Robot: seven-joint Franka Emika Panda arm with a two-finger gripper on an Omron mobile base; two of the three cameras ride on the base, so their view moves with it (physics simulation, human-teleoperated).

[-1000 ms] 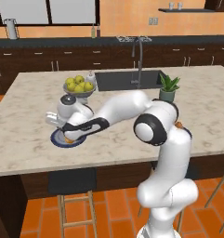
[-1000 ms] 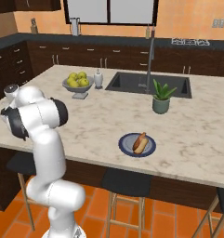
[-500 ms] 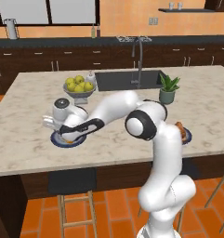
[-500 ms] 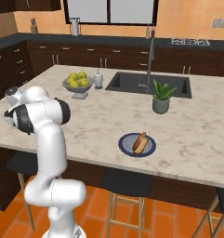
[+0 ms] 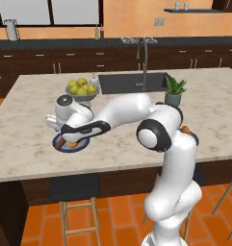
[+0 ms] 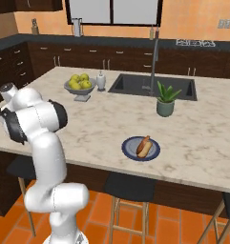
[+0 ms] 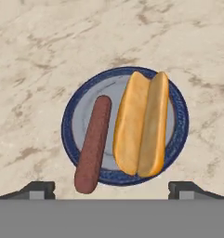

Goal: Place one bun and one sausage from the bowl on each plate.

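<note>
Marble counter (image 5: 35, 153) is carrying the near plate (image 7: 76, 116) | sausage (image 7: 94, 143) and bun (image 7: 141, 123) are lying side by side on it, long axes running away from your pincer (image 7: 111, 188) | pincer is hovering released, fingertips (image 7: 36, 189) wide apart, directly above them.

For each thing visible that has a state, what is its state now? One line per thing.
Gripper: jaws wide apart, empty, above the plate.
Plate: holds sausage and bun.
Sausage: lying flat, one end over the rim.
Bun: split open, beside the sausage.
Second plate: holds a sausage in a bun.
</note>
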